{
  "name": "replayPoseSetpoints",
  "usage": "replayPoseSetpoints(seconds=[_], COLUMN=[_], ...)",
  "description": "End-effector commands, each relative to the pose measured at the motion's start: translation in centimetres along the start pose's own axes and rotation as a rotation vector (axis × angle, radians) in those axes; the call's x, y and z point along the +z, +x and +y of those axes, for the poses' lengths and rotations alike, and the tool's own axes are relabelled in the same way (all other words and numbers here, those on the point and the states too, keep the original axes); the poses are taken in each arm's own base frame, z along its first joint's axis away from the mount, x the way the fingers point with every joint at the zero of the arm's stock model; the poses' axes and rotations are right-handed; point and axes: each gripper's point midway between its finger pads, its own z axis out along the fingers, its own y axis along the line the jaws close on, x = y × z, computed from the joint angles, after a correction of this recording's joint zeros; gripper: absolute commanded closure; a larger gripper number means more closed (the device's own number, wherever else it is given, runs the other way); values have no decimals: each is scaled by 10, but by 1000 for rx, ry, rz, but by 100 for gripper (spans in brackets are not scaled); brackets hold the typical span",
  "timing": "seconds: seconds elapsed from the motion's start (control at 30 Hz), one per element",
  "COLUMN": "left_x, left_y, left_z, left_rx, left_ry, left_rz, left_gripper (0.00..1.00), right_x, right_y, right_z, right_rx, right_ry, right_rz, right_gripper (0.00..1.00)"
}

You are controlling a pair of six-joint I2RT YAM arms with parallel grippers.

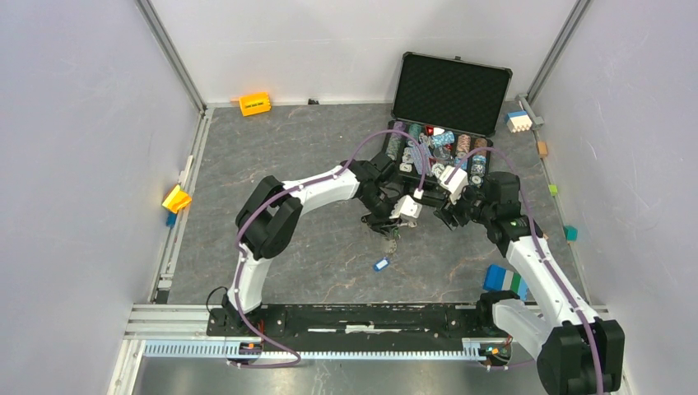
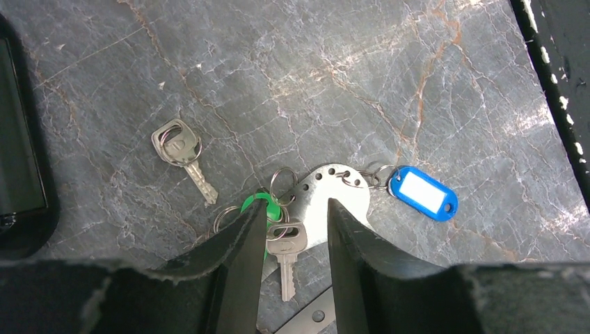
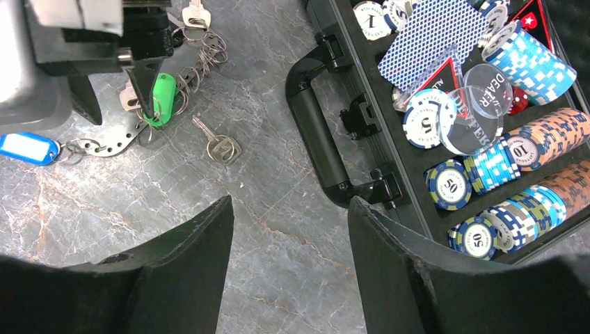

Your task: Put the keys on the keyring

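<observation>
The move here hinges on the loose key. It's flat on the desk, between the keyring and the handle of the chip case, and it touches neither.

From the right wrist view the key sits ahead of the right jaws and a bit to the left. Its long axis runs on a diagonal, with the blade toward the keyring and the head toward the case. The right jaws are wide apart with nothing in them. Both arms are near the key, but that one's free, so I'd guess it does the fetching.

The left jaws are roughly half apart, down over the keyring. Between them are its flat silver plate and another key that looks hung on it, and the green tag is against one pad. I honestly can't tell if that's a real pinch or just straddling. The blue tag lies off to one side on its little ring.
</observation>
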Motion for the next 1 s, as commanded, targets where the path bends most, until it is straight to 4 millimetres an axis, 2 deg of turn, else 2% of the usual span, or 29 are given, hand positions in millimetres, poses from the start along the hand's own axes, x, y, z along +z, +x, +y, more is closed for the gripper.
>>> replayPoseSetpoints(seconds=[0.0, 0.3, 0.53, 0.57, 0.73, 0.97], left_x=[3, 11, 18, 20, 26, 29], left_y=[-10, -15, -8, -5, 5, 8], left_z=[-5, 10, 8, 7, 11, 17], left_rx=[99, 166, 183, 185, 160, 152], left_ry=[58, 68, 85, 85, 65, 50], left_rz=[-18, 7, 77, 98, 173, 204], left_gripper=[56, 57, 57, 57, 56, 56], right_x=[-2, -11, -16, -20, -21, -21], right_y=[-2, 13, 26, 31, 33, 35], right_z=[-7, -19, -20, -26, -24, -21], right_rx=[-5, 59, 84, 102, 110, 119], right_ry=[30, 71, 87, 108, 102, 91], right_rz=[-14, 33, 74, 83, 80, 76], right_gripper=[34, 35, 36, 36, 36, 36])
